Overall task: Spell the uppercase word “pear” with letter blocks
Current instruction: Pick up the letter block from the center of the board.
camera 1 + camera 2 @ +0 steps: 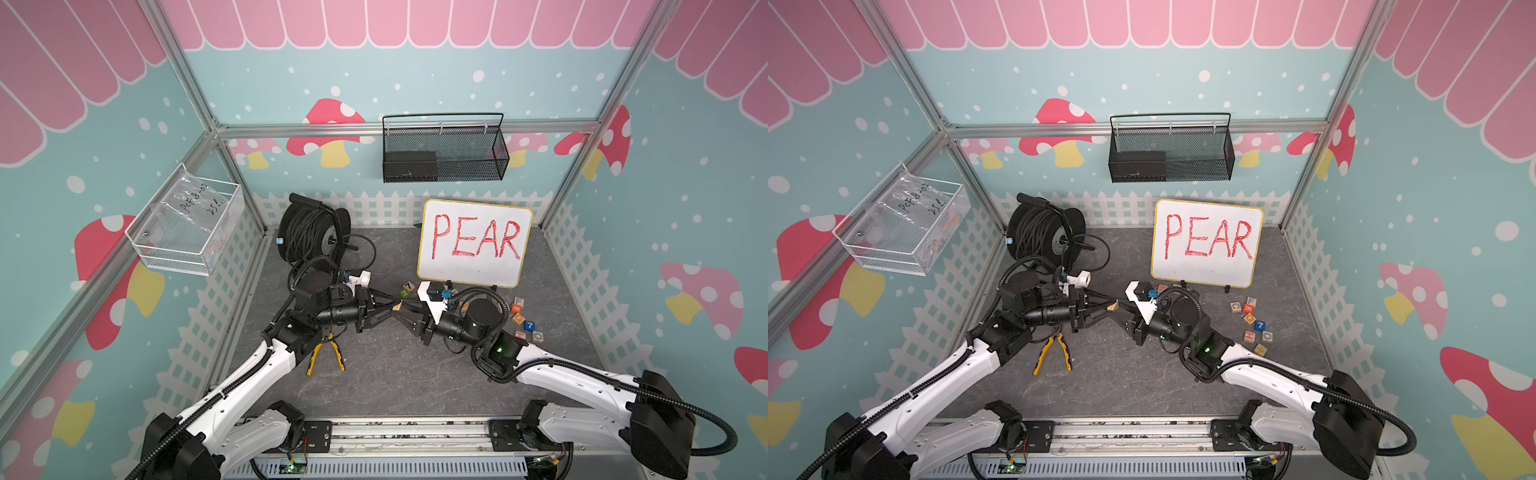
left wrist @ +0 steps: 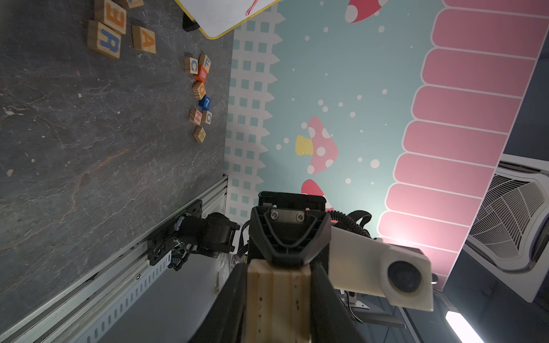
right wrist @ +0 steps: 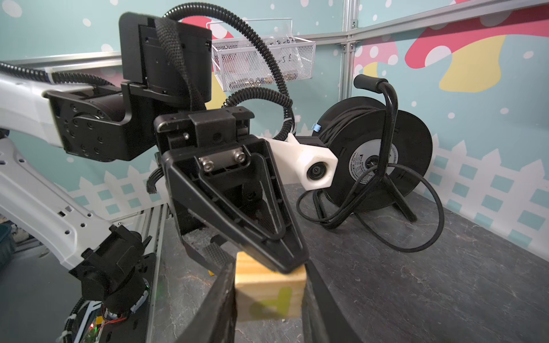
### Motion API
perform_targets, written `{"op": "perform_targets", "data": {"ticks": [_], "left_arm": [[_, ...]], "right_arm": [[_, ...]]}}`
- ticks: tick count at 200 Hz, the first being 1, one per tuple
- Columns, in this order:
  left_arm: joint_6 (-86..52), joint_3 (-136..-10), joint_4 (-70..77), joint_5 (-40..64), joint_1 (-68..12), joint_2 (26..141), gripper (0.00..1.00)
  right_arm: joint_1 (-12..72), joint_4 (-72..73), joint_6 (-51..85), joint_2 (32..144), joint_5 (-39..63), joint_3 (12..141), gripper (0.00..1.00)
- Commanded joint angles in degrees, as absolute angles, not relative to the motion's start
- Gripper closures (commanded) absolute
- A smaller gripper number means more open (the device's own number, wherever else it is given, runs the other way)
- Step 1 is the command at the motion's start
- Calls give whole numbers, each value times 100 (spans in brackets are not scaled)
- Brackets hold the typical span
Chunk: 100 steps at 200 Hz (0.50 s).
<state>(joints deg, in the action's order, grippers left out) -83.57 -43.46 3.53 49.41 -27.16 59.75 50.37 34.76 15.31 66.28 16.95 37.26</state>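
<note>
Both claws, we see, pinch one yellow P block (image 3: 269, 292) at mid-frame: left claw (image 1: 390, 308) reaching in from its left, right claw (image 1: 404, 312) from its right.

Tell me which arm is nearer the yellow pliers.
Left. The left arm passes directly over the pliers, hiding their tip in both top views. The right arm reaches in from the opposite side, next to the loose blocks.
</note>
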Motion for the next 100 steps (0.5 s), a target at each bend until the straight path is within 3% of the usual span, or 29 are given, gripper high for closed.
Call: {"op": "perform_targets", "data": {"ticks": [1,34,61,79,100], "left_arm": [[-8516,-4289,481,5019,-2706,5842,65],[-8474,-4271,429,5002,-2707,5803,58],[-8127,-4301,158,4940,-2607,5687,37],[-7471,-4450,-775,4775,-2398,5469,26],[-6458,-4738,-2277,4444,-2029,5204,23]], "right_arm": [[5049,3564,1406,6669,1479,3876,70],[5054,3488,1351,6684,1420,3928,73],[5054,2924,1006,6713,1343,4151,73],[5054,2276,520,6794,1066,4441,76],[5053,1586,-113,6938,639,4721,76]]}}
